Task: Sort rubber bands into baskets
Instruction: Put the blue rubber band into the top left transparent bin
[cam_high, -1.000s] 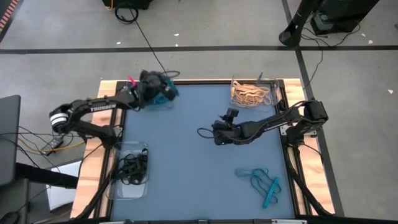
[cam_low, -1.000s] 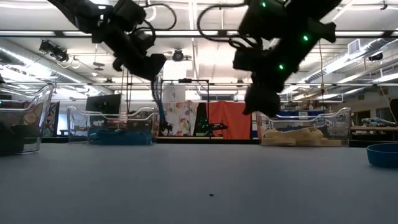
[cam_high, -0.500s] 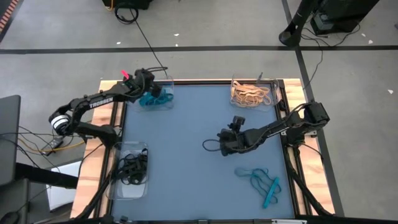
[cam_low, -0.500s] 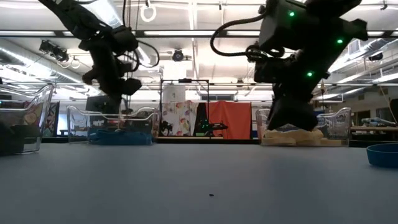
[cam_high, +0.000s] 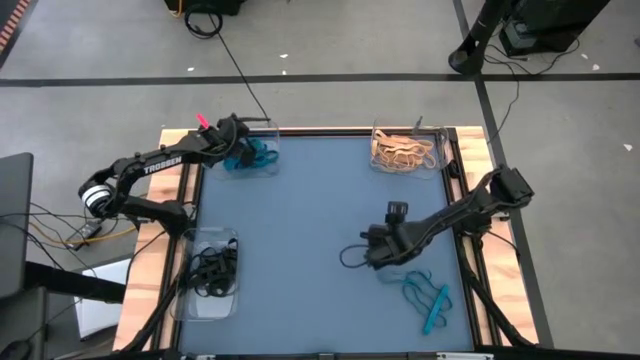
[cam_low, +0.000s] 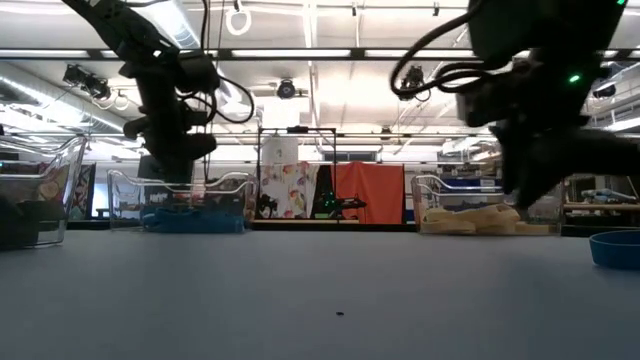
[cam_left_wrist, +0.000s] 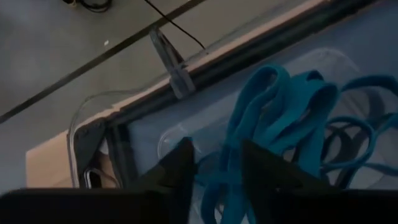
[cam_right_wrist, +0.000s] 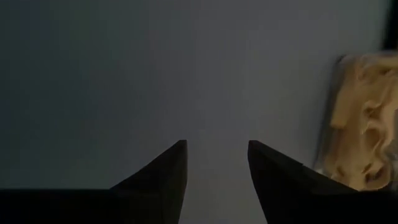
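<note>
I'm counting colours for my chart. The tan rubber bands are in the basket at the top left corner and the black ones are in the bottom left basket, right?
Not quite. The high view shows the tan rubber bands in the top right basket; teal-blue bands fill the top left one. The black bands are indeed bottom left.

A robotics lab or workshop — ceiling strip lights (cam_low: 330, 52), a taped concrete floor (cam_high: 330, 78) with trailing cables (cam_high: 235, 60), and equipment benches beyond the table (cam_high: 320, 210).
</note>
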